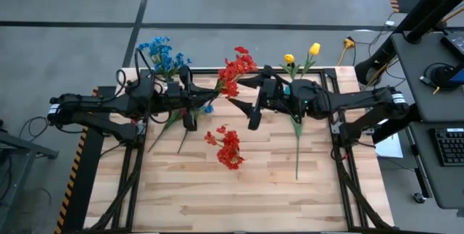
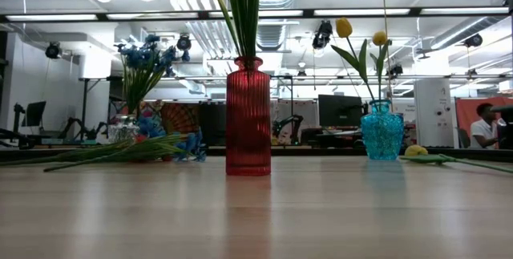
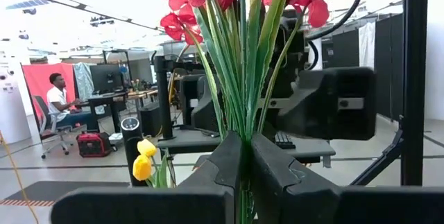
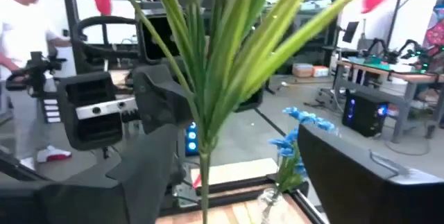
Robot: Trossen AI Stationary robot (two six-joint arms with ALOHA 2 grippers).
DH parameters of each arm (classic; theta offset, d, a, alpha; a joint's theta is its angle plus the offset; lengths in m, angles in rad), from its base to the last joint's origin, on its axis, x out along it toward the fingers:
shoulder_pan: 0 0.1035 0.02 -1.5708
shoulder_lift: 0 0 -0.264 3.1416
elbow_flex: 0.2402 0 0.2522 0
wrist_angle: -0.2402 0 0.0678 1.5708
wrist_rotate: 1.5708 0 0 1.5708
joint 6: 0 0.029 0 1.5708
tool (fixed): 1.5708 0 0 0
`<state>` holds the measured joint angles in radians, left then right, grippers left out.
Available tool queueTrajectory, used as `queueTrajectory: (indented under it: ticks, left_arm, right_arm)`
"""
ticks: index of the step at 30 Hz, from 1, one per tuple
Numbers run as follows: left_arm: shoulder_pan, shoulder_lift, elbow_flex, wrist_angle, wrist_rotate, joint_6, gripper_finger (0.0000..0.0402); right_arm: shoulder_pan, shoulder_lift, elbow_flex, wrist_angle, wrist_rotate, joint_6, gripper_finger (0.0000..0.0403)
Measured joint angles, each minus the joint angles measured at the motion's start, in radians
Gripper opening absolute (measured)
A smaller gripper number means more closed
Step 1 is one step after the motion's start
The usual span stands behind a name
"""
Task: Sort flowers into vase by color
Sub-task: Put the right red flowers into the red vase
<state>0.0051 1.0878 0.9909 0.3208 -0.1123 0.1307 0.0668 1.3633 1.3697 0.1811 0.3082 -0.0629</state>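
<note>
Red sprig [image 1: 233, 71] is up in the air, high over the table, and the left gripper [image 3: 243, 175] is clamped tight around its stems. The right gripper [image 1: 255, 98] hangs just beside it, jaws spread wide, holding nothing. Blue flowers [image 1: 163, 54] sit in the clear vase [image 2: 124, 129], two yellow buds [image 1: 302, 54] in the teal vase [image 2: 381, 131]. Left to do, I'd say: the red sprig in the left gripper, a yellow stem [image 1: 297, 143] on the right, and a blue one [image 2: 191, 144] lying by the left arm
</note>
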Motion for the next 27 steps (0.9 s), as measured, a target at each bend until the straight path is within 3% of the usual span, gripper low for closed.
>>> queueTrajectory:
  ticks: [10,21,27]
  left_arm:
    - [0.0,0.04,0.0,0.055,0.0,0.007,0.0004]
    - [0.001,0.09,0.01,0.105,-0.009,0.011,0.0004]
    - [0.001,0.12,0.045,0.107,-0.01,0.011,0.0004]
  right_arm:
    - [-0.015,0.036,0.0,0.102,-0.032,-0.016,0.0342]
    - [-0.018,0.054,0.0,0.169,-0.073,-0.065,0.0341]
    - [-0.024,0.054,0.01,0.175,-0.073,-0.07,0.0317]
